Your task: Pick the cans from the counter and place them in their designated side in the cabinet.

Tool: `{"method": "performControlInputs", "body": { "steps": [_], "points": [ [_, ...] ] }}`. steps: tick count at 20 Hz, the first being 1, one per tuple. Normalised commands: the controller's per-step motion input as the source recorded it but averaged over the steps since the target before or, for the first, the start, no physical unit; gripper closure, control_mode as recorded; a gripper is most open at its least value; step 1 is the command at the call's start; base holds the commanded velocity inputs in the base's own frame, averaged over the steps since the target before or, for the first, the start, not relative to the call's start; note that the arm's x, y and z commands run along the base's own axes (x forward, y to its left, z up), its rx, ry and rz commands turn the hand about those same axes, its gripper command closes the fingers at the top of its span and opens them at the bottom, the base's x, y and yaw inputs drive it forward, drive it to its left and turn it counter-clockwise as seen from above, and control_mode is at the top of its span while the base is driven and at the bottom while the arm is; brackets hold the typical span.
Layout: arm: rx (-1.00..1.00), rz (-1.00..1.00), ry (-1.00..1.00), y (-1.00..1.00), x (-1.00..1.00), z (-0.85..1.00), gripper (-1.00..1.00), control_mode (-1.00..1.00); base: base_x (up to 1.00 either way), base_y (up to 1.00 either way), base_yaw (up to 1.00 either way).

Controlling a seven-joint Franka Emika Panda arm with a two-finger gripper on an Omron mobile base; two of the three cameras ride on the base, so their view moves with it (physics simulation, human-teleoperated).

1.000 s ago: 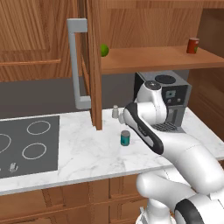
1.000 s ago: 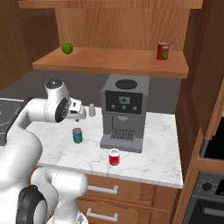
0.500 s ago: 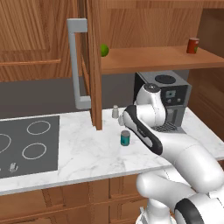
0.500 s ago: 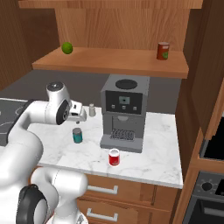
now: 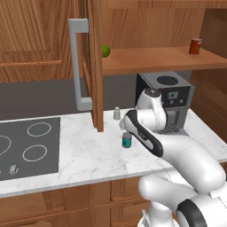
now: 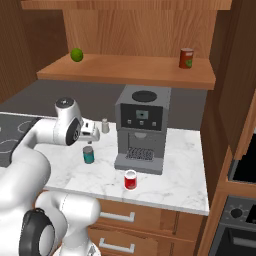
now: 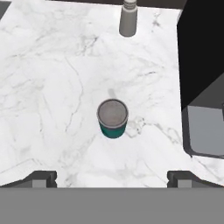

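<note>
Left base view: gripper (image 5: 127, 128) above teal can (image 5: 127, 140) on counter (image 5: 80, 155), just right of open cabinet door (image 5: 93, 66). Risk: lifting toward cabinet (image 5: 155, 60), arm clips door edge.

Right base view: teal can (image 6: 88, 154) near left of coffee machine (image 6: 140, 130); red can (image 6: 130, 179) in front of machine, well apart. Risk: off-centre descent tips can.

Hand view: jaws spread wide, empty, fingertips (image 7: 41, 178) still short of teal can (image 7: 113, 118), which lies ahead and below. Can upright, silvery top, teal wall; grey shaker (image 7: 128, 19) beyond. Risk: smooth round wall slips if pinched off-axis.
</note>
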Motion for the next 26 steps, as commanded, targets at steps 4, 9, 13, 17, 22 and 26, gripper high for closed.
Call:
{"method": "performControlInputs", "body": {
  "steps": [4, 9, 13, 17, 22, 26],
  "points": [
    [0.0, 0.0, 0.01, 0.0, 0.09, -0.15, -1.0, -1.0, 0.0, 0.0, 0.0],
    [0.0, 0.0, 0.03, 0.02, 0.12, -0.15, -1.0, -1.0, 0.0, 0.0, 0.0],
    [0.0, 0.0, 0.06, 0.02, 0.14, -0.12, -1.0, -1.0, 0.0, 0.0, 0.0],
    [0.0, 0.0, 0.04, 0.01, 0.11, -0.1, -1.0, -1.0, 0.0, 0.0, 0.0],
    [0.0, 0.0, 0.01, 0.0, 0.07, -0.09, -1.0, -1.0, 0.0, 0.0, 0.0],
    [0.0, 0.0, 0.0, 0.03, 0.07, -0.12, -1.0, -1.0, 0.0, 0.0, 0.0]
  ]
}}
